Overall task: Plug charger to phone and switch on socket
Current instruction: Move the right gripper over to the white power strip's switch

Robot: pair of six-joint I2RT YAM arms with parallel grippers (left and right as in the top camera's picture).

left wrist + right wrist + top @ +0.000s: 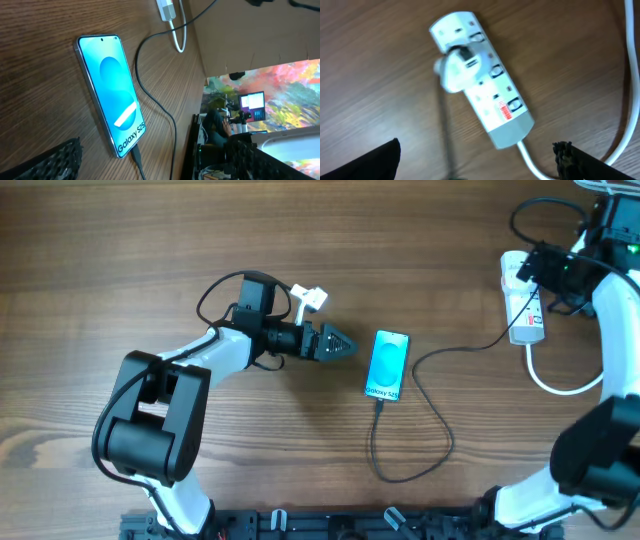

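Charger (137, 159) tip already in phone (388, 365) at text end. Phone lies flat mid-table, black cable loops right to socket (480, 80) near right edge, far end seated there. Plugging step looks done

Left claw (345, 345) just beside phone, fingers spread, empty. Right claw (475, 167) above socket, spread wide, holding nothing, not touching

Remaining: press socket switch. On or off, cannot tell
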